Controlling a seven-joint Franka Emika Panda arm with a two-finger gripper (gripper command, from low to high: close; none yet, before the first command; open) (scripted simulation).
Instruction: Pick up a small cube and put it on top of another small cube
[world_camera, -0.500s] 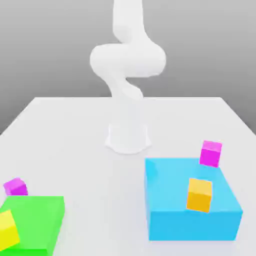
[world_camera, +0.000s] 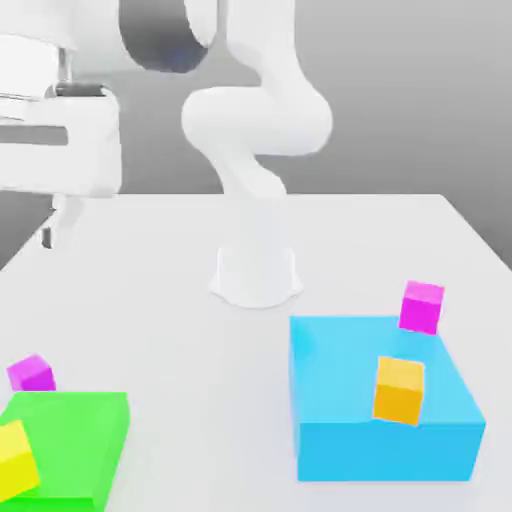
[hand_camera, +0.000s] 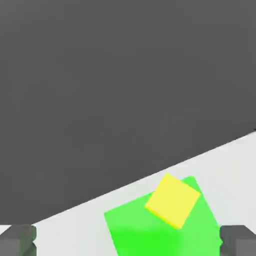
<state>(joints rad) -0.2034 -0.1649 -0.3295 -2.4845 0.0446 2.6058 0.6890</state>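
One small magenta cube (world_camera: 31, 373) sits on the white table just behind the green block, at the exterior view's left. A second small magenta cube (world_camera: 422, 306) is at the back right corner of the blue block, overlapping its top edge. My gripper (world_camera: 52, 232) hangs high at the exterior view's upper left, well above and behind the left magenta cube. In the hand view my gripper (hand_camera: 128, 242) is open: the dark fingertips (hand_camera: 17, 241) stand far apart with nothing between them.
A big blue block (world_camera: 385, 435) carries an orange cube (world_camera: 399, 390) at the front middle. A big green block (world_camera: 70, 445), also green block (hand_camera: 150, 232), carries a yellow cube (world_camera: 15, 458), also yellow cube (hand_camera: 172, 200). The arm's base (world_camera: 256, 275) stands mid-table.
The arm's hand has swung into the exterior view at the upper left, where only the base and elbow showed before. None of the cubes or blocks has moved.
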